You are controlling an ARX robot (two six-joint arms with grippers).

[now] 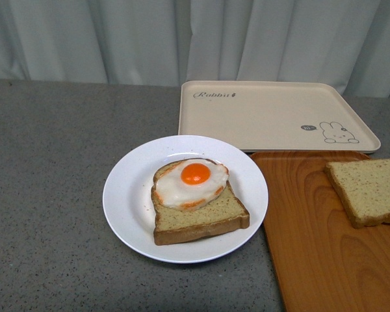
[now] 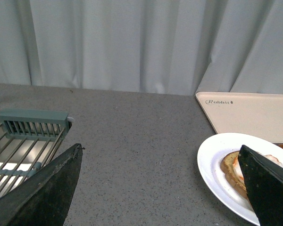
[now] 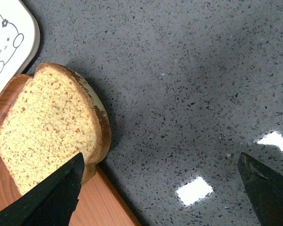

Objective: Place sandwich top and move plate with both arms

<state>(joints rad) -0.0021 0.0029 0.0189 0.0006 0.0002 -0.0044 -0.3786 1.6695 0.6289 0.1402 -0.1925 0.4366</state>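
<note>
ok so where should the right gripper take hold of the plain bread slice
The sandwich top lies flat on the wooden tray, but its rounded crust end appears to jut out over the counter. It is probably best to pinch that overhanging end from the counter side, above and below.

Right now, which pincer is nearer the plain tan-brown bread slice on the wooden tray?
Right. The right pincer hangs open at the edge of the plain tan-brown bread slice. The left pincer is open, held high and back from the round white plate, the slice outside its view.
</note>
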